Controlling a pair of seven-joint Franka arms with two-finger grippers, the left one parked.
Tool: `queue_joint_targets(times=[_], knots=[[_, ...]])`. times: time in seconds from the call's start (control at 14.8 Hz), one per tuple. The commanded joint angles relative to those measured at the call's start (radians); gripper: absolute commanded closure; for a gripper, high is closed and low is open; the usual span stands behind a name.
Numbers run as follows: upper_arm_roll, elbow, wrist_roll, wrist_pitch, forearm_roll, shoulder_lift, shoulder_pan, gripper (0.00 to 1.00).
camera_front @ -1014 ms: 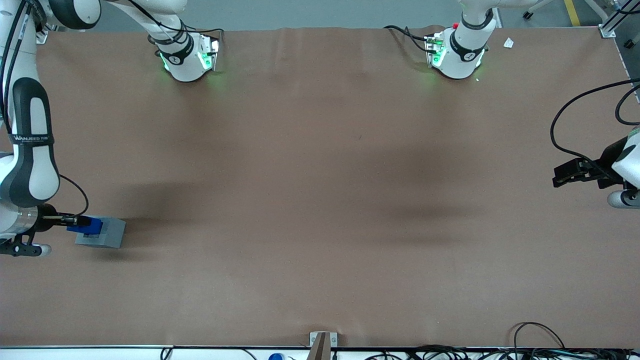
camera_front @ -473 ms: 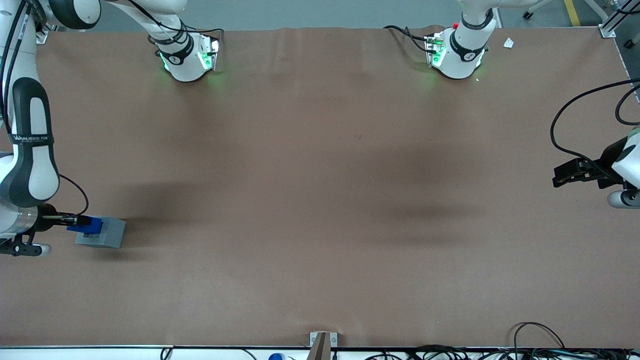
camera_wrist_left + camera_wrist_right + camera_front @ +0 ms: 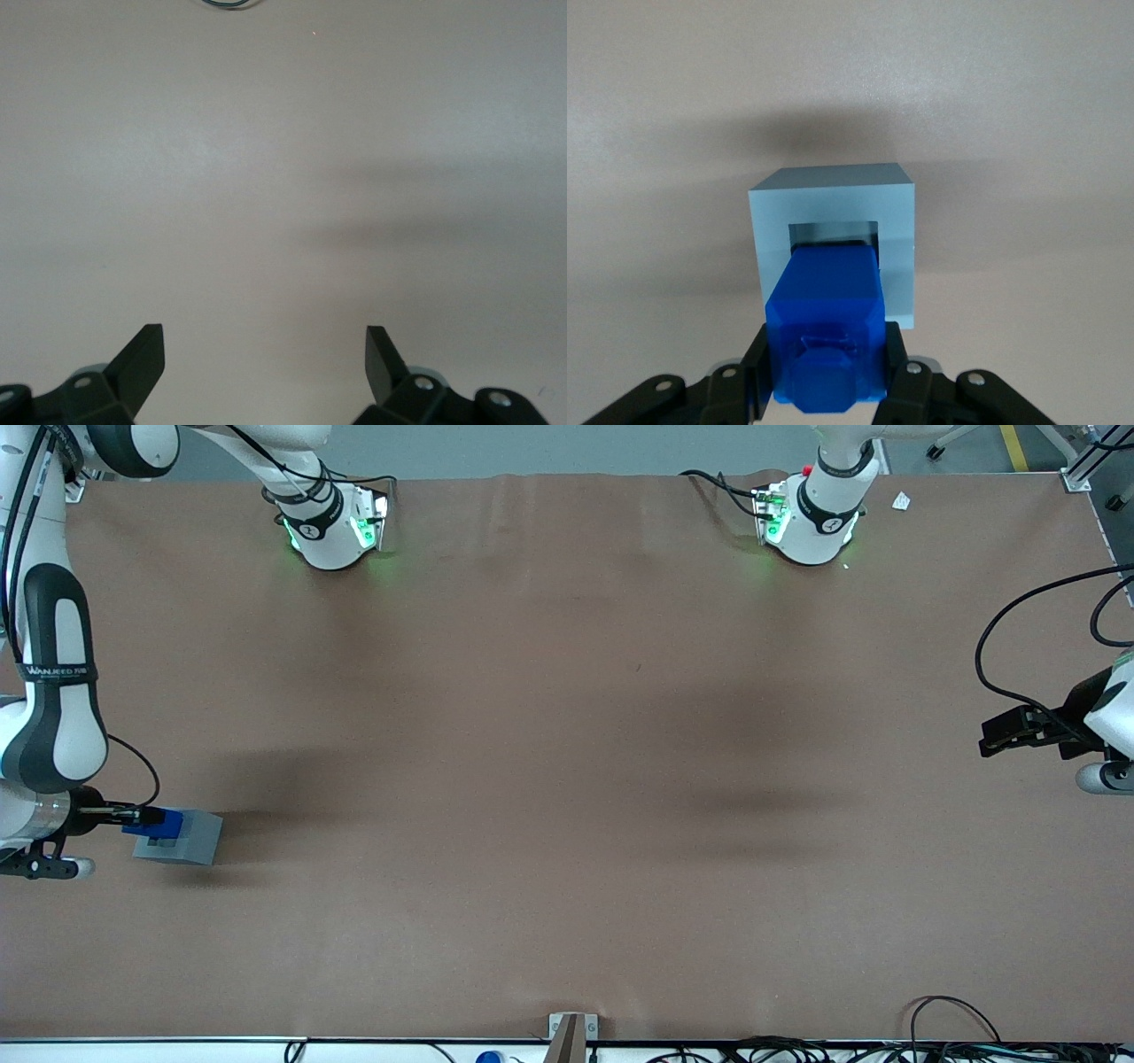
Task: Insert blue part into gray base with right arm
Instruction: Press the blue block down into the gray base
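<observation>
Gripping the blue part (image 3: 826, 332) on both flanks, gripper (image 3: 824, 376) fingers (image 3: 755, 372) pressed against its sides, at the lower left of the front view (image 3: 142, 816). Blue part (image 3: 153, 825) tilted, leading end just entering the square recess of the gray base (image 3: 833, 239), not seated flush. Gray base (image 3: 190, 839) raised above the brown table (image 3: 567, 779), toward the working arm's end, near the left frame edge. Right arm (image 3: 49, 691) reaching down along that edge.
</observation>
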Motion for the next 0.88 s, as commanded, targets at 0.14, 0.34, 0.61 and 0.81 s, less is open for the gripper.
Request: queue_joint_targets(times=[0.14,0.34,0.61,0.81], knots=[[0.012,0.01,0.011,-0.007,0.009,0.019,-0.007,1.0],[0.013,0.01,0.013,-0.002,0.009,0.026,-0.006,1.0],[0.013,0.01,0.013,0.002,0.009,0.034,-0.007,1.0],[0.013,0.013,0.013,0.002,0.009,0.036,-0.007,1.0]])
